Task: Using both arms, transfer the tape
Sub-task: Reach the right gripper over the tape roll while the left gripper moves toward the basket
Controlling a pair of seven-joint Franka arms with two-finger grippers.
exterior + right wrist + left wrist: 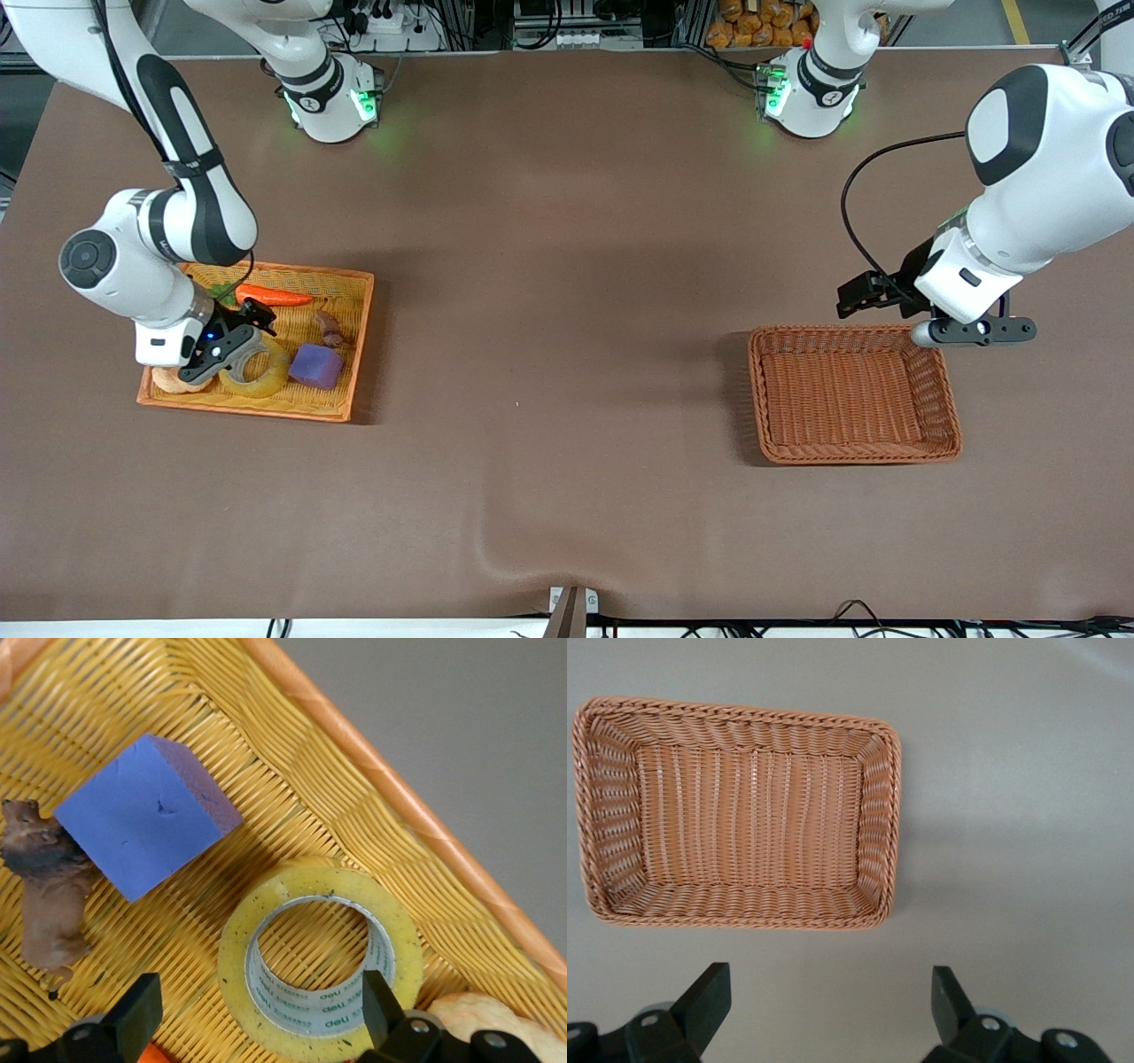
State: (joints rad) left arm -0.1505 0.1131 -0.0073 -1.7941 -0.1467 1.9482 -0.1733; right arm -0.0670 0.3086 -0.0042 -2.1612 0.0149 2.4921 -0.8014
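Observation:
The tape, a yellowish ring, lies flat in the yellow woven tray toward the right arm's end of the table, beside a purple cube. My right gripper is low over the tray and open. In the right wrist view one finger is over the tape's rim at the edge of its hole. The other finger is outside the ring, over the tray. My left gripper is open and empty, waiting over the table beside the brown wicker basket.
The tray also holds an orange carrot, a brown animal toy and a pale croissant toy next to the tape. In the left wrist view the basket is empty, with bare table under the left gripper.

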